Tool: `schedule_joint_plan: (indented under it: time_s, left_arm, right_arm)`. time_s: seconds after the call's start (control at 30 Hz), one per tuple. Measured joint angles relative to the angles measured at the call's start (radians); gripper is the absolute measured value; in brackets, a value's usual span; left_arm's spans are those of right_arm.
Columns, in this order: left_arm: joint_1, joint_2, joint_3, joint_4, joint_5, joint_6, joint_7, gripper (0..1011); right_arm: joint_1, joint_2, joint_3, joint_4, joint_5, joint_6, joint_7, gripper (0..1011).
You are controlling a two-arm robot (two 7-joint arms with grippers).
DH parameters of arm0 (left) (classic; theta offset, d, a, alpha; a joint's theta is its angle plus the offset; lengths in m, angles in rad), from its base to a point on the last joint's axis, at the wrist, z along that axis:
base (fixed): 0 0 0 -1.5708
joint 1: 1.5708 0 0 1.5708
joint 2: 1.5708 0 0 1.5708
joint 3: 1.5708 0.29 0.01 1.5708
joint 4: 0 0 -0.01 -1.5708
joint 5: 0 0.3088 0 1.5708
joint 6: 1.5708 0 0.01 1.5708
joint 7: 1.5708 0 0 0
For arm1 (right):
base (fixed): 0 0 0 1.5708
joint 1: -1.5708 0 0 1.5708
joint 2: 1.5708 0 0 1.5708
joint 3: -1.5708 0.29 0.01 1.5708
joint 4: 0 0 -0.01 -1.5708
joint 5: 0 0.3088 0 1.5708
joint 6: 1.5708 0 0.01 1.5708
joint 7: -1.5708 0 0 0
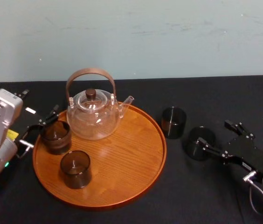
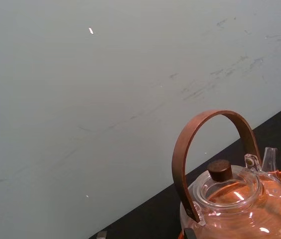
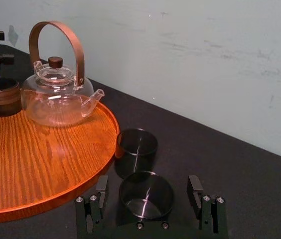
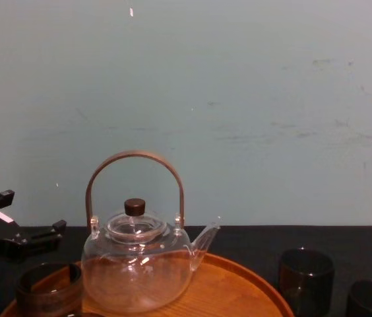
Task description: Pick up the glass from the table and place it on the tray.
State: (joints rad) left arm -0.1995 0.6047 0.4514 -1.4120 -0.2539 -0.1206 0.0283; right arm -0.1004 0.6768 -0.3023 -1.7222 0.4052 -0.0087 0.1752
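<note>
The step in hand is the grasp of one dark smoked glass (image 1: 198, 143), which stands upright on the black table (image 1: 206, 196) off the right side of the tray (image 1: 136, 182), apart from its rim. The right gripper (image 3: 148, 185) is low on that side. Its fingers (image 3: 101, 190) are spread wide, with the glass not yet between them, and in the right wrist view there is clear space on both sides, so nothing is pinched yet.

A second dark glass (image 1: 174, 122) stands between this one and the tray's rim, close to both. Two more dark glasses already stand on the tray, one near its left edge (image 1: 56, 136) and one toward its front (image 1: 75, 169), behind which sits the clear glass teapot (image 1: 93, 114) with its bent wooden handle. The left gripper (image 1: 42, 127) hangs at the tray's left edge, fingers apart, beside the glass there and holding nothing.

The next move probably calls for bringing the fingers down around the glass and closing squarely on its wall, then a straight lift high enough to clear the neighbouring glass and the tray's raised rim. The bare wood on the tray's right half looks like the free spot.
</note>
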Motion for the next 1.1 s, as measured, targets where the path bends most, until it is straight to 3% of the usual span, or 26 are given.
schedule_joint_plan:
  time_s: [0.7, 1.1]
  left_arm:
    - [0.0, 0.0, 0.0, 0.0, 0.0, 0.0, 0.0, 1001]
    - [0.0, 0.0, 0.0, 0.0, 0.0, 0.0, 0.0, 1001]
  right_arm:
    - [-0.019, -0.048, 0.042, 0.033, -0.001, 0.033, 0.044, 1002]
    - [0.025, -0.093, 0.043, 0.101, -0.014, 0.049, 0.095, 1002]
